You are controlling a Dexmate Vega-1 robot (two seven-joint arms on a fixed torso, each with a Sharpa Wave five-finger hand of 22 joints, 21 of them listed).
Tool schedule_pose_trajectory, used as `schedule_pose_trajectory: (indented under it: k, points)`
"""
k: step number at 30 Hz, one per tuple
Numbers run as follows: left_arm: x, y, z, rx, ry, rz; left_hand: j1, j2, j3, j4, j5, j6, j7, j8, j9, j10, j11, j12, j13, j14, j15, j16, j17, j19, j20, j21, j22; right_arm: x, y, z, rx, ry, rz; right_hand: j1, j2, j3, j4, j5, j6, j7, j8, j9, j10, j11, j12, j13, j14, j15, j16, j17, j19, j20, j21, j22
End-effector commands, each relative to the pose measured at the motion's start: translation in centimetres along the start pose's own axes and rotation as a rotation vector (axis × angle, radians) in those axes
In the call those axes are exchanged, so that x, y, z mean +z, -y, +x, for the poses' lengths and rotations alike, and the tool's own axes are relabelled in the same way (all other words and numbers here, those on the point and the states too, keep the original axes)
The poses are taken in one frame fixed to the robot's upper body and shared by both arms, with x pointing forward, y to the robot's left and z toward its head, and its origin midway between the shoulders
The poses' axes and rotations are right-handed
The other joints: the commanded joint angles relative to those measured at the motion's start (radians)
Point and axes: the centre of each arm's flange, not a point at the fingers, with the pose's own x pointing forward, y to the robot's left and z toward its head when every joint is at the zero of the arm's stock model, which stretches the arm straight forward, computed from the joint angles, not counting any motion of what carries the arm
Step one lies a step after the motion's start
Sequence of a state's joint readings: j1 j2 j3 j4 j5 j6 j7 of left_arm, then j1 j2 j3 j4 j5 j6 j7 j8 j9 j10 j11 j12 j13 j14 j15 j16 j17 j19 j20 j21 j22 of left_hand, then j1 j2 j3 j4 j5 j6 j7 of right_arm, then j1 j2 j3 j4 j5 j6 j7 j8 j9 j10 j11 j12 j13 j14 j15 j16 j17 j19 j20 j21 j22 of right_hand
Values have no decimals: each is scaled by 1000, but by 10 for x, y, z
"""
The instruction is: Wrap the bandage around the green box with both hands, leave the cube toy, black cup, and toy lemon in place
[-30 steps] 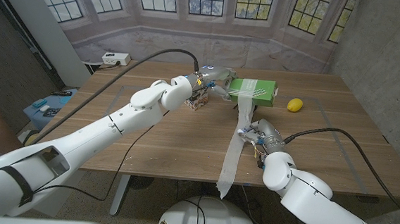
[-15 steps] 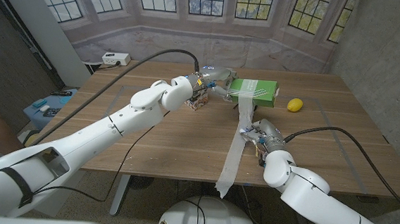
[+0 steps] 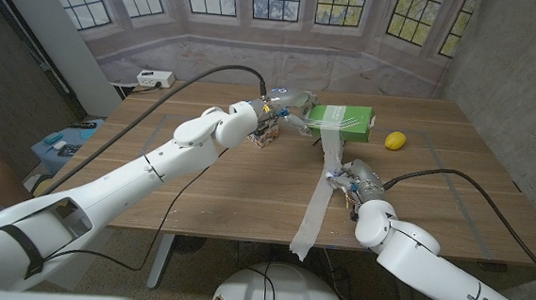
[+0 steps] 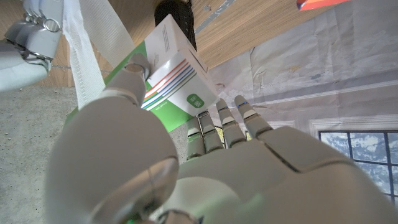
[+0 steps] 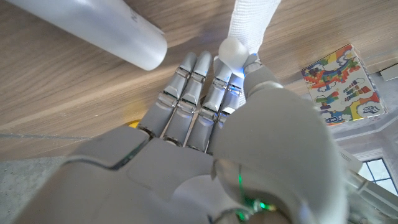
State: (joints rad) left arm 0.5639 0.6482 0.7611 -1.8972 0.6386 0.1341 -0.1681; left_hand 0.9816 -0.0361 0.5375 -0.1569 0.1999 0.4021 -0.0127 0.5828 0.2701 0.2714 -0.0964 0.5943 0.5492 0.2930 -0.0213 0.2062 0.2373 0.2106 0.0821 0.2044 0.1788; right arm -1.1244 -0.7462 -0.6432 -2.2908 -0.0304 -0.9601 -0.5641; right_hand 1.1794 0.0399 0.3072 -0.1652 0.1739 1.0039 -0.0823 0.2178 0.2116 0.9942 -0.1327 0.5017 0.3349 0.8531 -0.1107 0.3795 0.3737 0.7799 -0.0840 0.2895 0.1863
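A: What is recorded to the left of the green box (image 3: 340, 120)?

B: The left hand (image 3: 288, 109) is seen touching the box's left end. In the left wrist view the thumb is pressed on the box (image 4: 163, 68) and the fingers (image 4: 225, 123) are laid close together along its side, so the box is gripped. The cube toy (image 3: 265, 137) is noted just beside that hand, on the desk (image 3: 209, 179).

A: And the box itself?

B: It is held up above the far half of the desk. The bandage (image 3: 320, 187) is draped over its front edge and is run down from it, past the desk's near edge.

A: What is noted to the right?

B: The right hand (image 3: 349, 177) is placed in front of the box, touching the bandage. In the right wrist view the strip (image 5: 249, 18) is pinched between thumb and fingers (image 5: 189, 93). The toy lemon (image 3: 396, 140) is recorded right of the box, apart from it.
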Motion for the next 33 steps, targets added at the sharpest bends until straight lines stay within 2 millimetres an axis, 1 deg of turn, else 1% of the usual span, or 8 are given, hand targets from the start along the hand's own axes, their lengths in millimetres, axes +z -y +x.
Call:
schedule_pose_trajectory:
  k: [1, 8, 10, 15, 17, 21, 33]
  points:
    - [2, -1, -2, -6, 10, -15, 0, 49, 5, 4, 7, 45, 22, 78, 4, 4, 8, 6, 2, 2, 3, -1, 3, -4, 2, 0, 3, -7, 6, 14, -30, -7, -19, 10, 1, -2, 4, 5, 8, 3, -1, 4, 5, -3, 6, 3, 11, -115, -2, 3, 1, -24, 8, 3]
    - [5, 3, -5, -22, 15, -14, -1, 49, 5, 3, 8, 45, 22, 79, 5, 2, 9, 6, 3, 2, 3, -2, 2, -5, 3, 0, 3, -10, 11, 22, -40, -8, -21, 8, 1, -3, 6, 5, 6, 1, -2, 4, 7, -2, 6, 3, 12, -115, -2, 5, 1, -26, 8, 3]
    - [5, 4, -6, -29, 17, -14, -1, 50, 5, 3, 8, 43, 22, 79, 5, 2, 9, 6, 3, 2, 3, -2, 3, -5, 3, 0, 3, -11, 12, 25, -41, -7, -20, 9, 2, -3, 6, 5, 6, 1, -2, 4, 4, -5, 5, 4, 12, -115, -3, 5, 1, -26, 8, 3]
    - [9, 10, -8, -45, 21, -19, -3, 50, 5, 4, 8, 44, 19, 79, 4, 2, 10, 6, 3, 0, 5, -2, 3, -6, 3, -1, 3, -12, 12, 32, -37, -6, -19, 9, 1, -4, 6, 5, 6, 1, -2, 4, 5, -3, 5, 4, 11, -115, -4, 6, 0, -26, 8, 3]
    - [11, 11, -8, -48, 25, -20, -5, 51, 4, 5, 8, 43, 25, 79, 4, 1, 10, 6, 3, 0, 6, -2, 3, -6, 4, -1, 3, -12, 11, 35, -35, -7, -19, 9, 2, -4, 6, 5, 5, 0, -2, 4, 4, -4, 5, 4, 11, -115, -5, 6, 0, -27, 8, 3]
    - [14, 13, -9, -54, 33, -25, -5, 51, 4, 4, 8, 44, 25, 79, 4, 2, 11, 7, 3, 0, 6, -2, 2, -6, 3, -1, 3, -11, 11, 38, -32, -1, -25, 9, 2, -4, 6, 5, 3, 0, -3, 4, 3, -4, 5, 4, 11, -116, -5, 7, -1, -25, 8, 3]
    - [12, 14, -11, -65, 34, -37, -6, 51, 5, 3, 8, 44, 23, 80, 4, 2, 10, 8, 4, 1, 5, -2, 2, -7, 3, 0, 3, -12, 14, 47, -41, 5, -34, 10, 2, -6, 6, 5, 4, -1, -3, 4, 3, -5, 4, 4, 11, -115, -7, 10, -1, -26, 9, 3]
